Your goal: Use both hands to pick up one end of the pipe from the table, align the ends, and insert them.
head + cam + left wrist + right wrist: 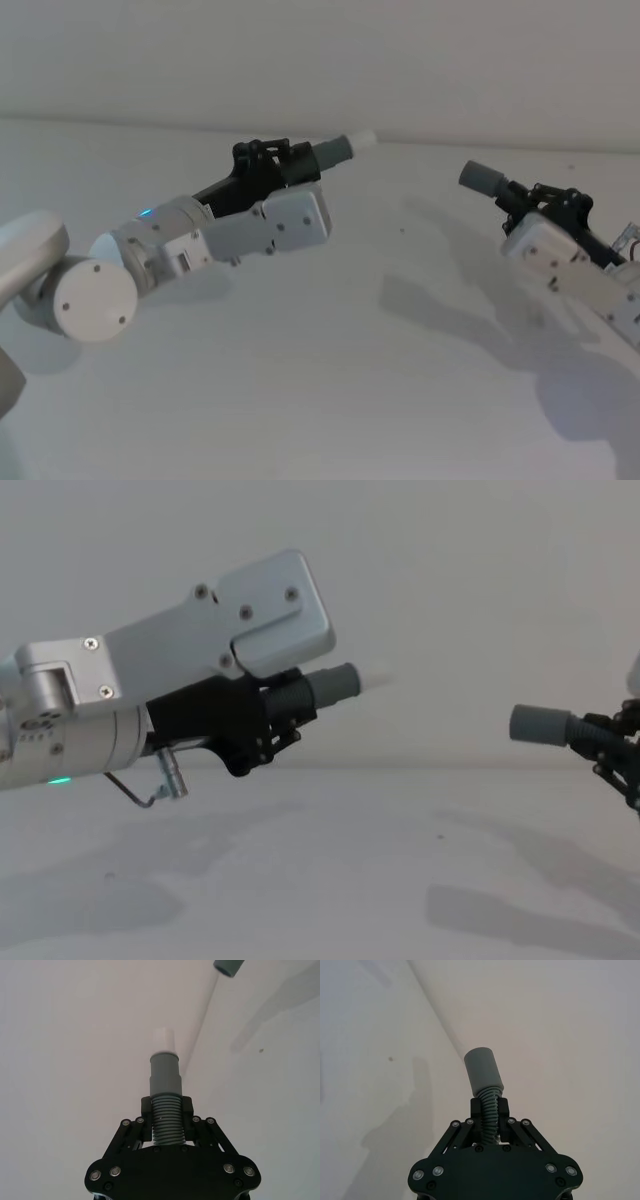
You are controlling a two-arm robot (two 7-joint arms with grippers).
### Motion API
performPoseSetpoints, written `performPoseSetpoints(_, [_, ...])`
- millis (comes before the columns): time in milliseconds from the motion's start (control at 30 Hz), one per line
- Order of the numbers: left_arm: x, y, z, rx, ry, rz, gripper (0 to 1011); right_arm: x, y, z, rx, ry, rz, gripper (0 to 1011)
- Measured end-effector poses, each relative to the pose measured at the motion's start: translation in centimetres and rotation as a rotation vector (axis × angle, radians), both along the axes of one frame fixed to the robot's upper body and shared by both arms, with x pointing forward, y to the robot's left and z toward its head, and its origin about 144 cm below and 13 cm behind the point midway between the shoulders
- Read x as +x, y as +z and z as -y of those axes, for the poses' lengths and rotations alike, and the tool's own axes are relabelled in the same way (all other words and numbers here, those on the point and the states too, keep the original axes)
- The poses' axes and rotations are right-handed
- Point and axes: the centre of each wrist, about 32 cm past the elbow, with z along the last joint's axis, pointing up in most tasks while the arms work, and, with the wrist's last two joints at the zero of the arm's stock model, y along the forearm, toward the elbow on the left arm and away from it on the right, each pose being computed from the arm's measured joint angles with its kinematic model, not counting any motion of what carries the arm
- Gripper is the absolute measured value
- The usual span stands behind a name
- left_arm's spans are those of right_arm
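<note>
Above the plain white matte table (pixel 330 400) both pieces hang clear (shadows (pixel 480 905) lie beneath). At 3 o'clock in the head view, the right black skeletal two-finger gripper (pixel 489 1108) is closed tight on the ribbed body of a dark-grey hose piece (pixel 490 1097), its smooth cuff (pixel 482 1069) aimed at 10 o'clock. At 11 o'clock, well apart, the left black gripper (pixel 166 1110) clamps the other ribbed grey hose piece (pixel 165 1075), whose white tip (pixel 163 1039) aims at 2 o'clock.

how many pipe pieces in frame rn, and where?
2. The white-tipped pipe piece is held in the left gripper; the plain-cuffed pipe piece is in the right gripper. Both are above the table, with their cuffs facing each other and apart. None seem hidden.
</note>
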Motion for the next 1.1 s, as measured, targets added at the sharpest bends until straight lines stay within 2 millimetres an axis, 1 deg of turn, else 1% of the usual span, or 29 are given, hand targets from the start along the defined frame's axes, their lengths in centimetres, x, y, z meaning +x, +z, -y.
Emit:
performPoseSetpoints(200, [-0.1,0.0,-0.5,0.083,-0.055,0.105,330,0.0,-0.3,0.6,-0.083,0.079,0.047,183])
performPoseSetpoints(400, [-0.2,0.0,-0.9,0.16,-0.106,0.194,330,-0.2,-0.5,0.8,-0.12,0.135,0.07,183])
performPoseSetpoints(767, [-0.3,0.2,-1.7,0.32,-0.222,0.372,330,-0.7,-0.2,1.1,-0.117,0.211,0.121,183])
performPoseSetpoints(1100, [-0.4,0.4,-2.1,0.392,-0.282,0.444,330,-1.5,-0.1,2.2,-0.088,0.238,0.192,182])
